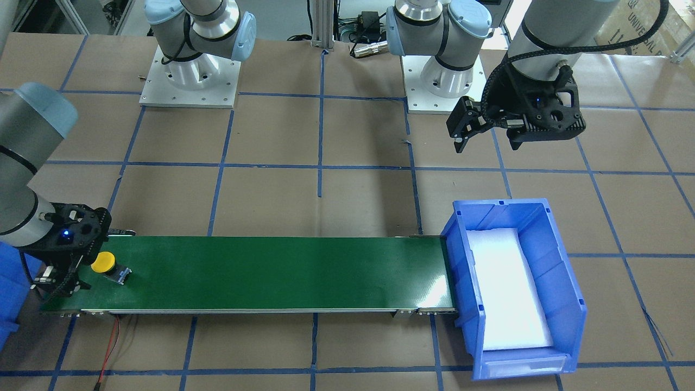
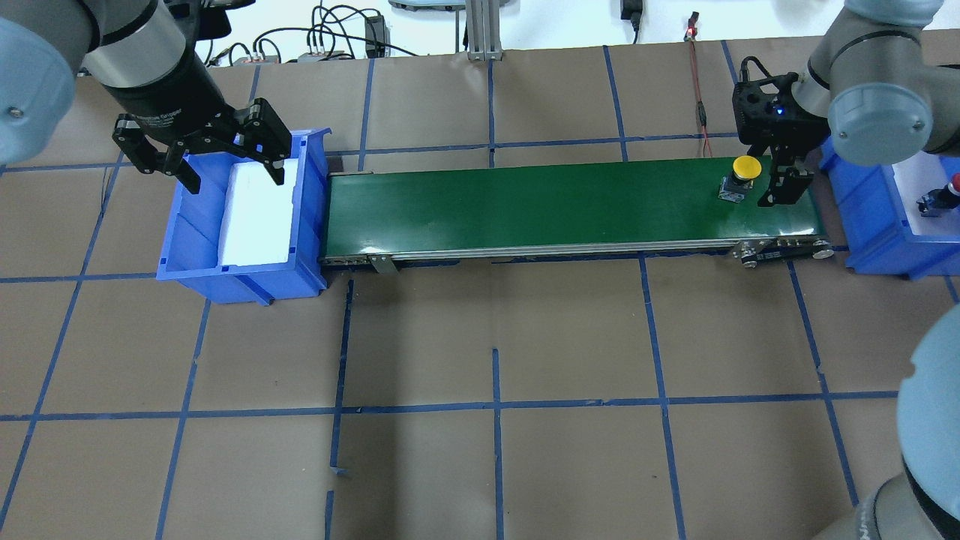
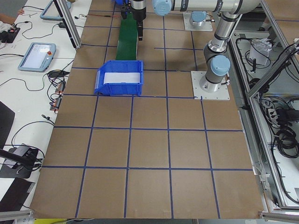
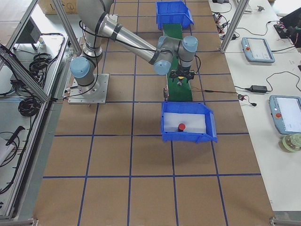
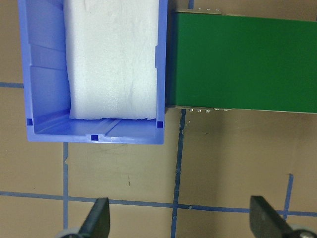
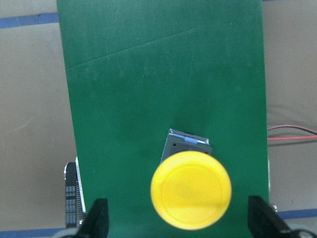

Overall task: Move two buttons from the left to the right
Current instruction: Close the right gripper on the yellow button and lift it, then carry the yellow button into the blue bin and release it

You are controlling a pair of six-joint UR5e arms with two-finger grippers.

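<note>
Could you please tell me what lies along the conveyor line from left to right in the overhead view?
A blue bin → green belt → yellow button on its right end → second blue bin.

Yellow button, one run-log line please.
yellow button on belt; right gripper open over it; left gripper open; red button in right bin
</note>
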